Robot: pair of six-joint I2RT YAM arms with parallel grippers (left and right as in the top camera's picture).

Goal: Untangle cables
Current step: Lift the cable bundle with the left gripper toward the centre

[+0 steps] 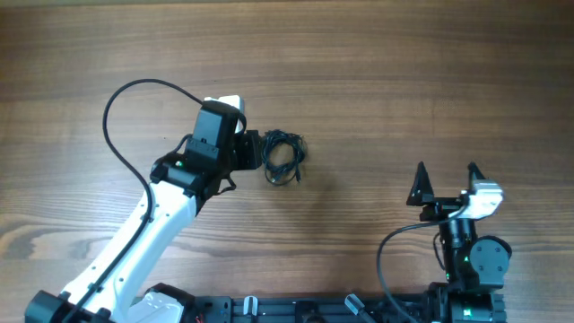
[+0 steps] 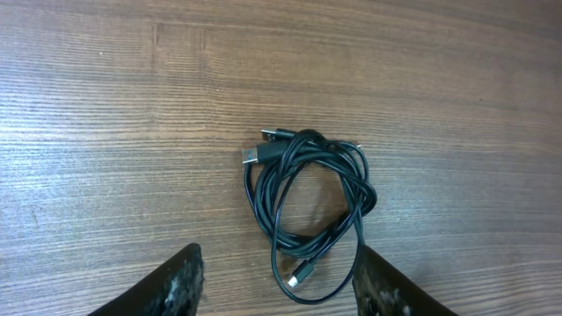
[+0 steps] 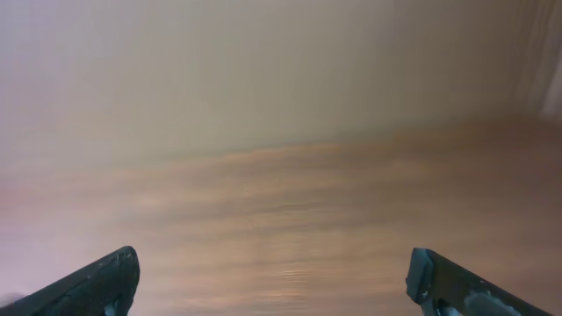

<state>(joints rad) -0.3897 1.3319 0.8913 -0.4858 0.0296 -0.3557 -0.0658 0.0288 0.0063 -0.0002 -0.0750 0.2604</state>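
The cables [image 1: 285, 157] are thin black wires coiled in one small tangled bundle on the wooden table. In the left wrist view the bundle [image 2: 307, 206] shows small plug ends at its top left and at its bottom. My left gripper [image 1: 256, 150] is open, well above the table over the bundle's left side; in its wrist view the fingers [image 2: 277, 276] straddle the bundle's lower loop without gripping it. My right gripper [image 1: 446, 179] is open and empty near the front right, far from the cables; its wrist view [image 3: 272, 272] shows blurred wood with a pale wall behind it.
A thicker black arm cable [image 1: 121, 99] loops over the table left of the left arm. The arm bases stand along the front edge [image 1: 341, 309]. The wooden table [image 1: 404, 72] is bare around the bundle.
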